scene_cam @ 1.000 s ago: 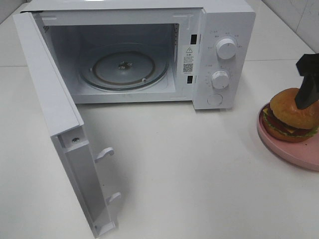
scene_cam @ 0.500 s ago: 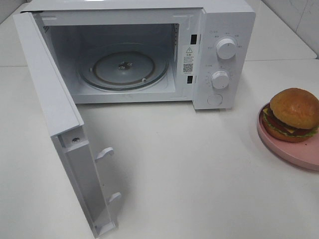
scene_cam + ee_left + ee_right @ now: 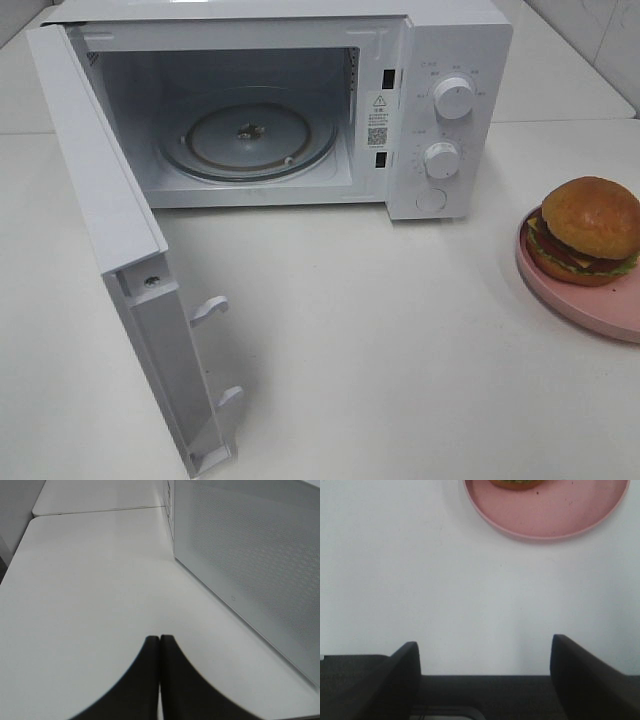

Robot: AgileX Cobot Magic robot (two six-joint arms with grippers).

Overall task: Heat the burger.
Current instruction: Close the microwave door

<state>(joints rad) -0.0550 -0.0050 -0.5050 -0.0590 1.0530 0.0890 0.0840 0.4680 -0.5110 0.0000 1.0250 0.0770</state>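
- You have the white boxy microwave oven (image 3: 300, 100) as your landmark on the white table (image 3: 400, 370); its hinged white door (image 3: 120, 260) swings wide open toward the front left.
- Inside the oven cavity you see a round clear glass turntable (image 3: 250, 140), nothing on it.
- Your round burger with glossy golden-brown bun, green lettuce and dark patty (image 3: 585, 232) sits right of the microwave, well apart from it, past the two white round control knobs (image 3: 453, 98).
- The burger rests on a pink round plate (image 3: 580, 300), near the plate's side closest to the microwave.
- Your left gripper (image 3: 160, 639) is closed, black fingertips touching, holding nothing, high over the table beside the perforated outer face of the open door.
- Your right gripper (image 3: 485, 650) is spread wide, empty, over bare table just short of the pink plate; only a sliver of burger shows there.
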